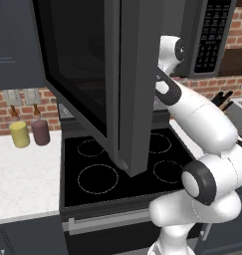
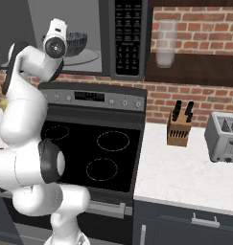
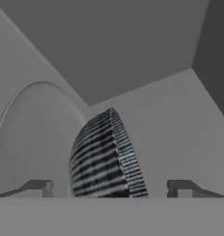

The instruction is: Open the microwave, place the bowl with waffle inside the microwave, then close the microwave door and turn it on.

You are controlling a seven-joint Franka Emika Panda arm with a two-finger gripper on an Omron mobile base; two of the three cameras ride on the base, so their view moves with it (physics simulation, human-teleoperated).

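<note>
Your bowl (image 2: 75, 42) now sits inside the microwave (image 2: 89, 36); the pincer (image 3: 109, 186) stands wide, clear of it. Still left: shutting the microwave door (image 1: 100, 79) and starting it.

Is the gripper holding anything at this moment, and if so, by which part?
Nothing is held. The gripper is open, its fingertips standing apart on either side of the bowl, which sits inside the microwave.

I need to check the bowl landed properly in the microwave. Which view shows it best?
The right base view: the bowl sits on the turntable inside the microwave, partly behind the arm. The hand view shows its ribbed side close up; the left base view's door blocks it.
</note>
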